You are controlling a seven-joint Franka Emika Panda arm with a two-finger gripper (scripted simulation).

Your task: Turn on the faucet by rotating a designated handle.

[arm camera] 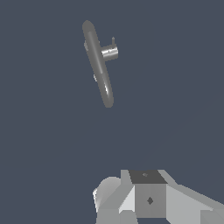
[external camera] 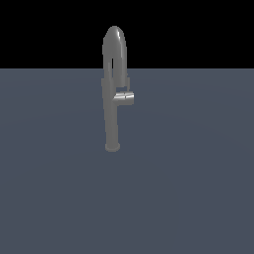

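Observation:
The faucet is a tall slim grey column on a small round base, with a narrow arched spout on top. The handle is a short stubby grey cylinder jutting from the column toward the exterior view's right, about halfway up. In the wrist view the faucet shows from above as a long slim shape, with the handle sticking out of its side. Only grey blocky parts of my gripper show at the wrist view's edge, well apart from the faucet. Whether the jaws are open or shut is not visible. The arm is not in the exterior view.
The faucet stands on a flat dark blue-grey surface that fills both views. Above its far edge the exterior view is black.

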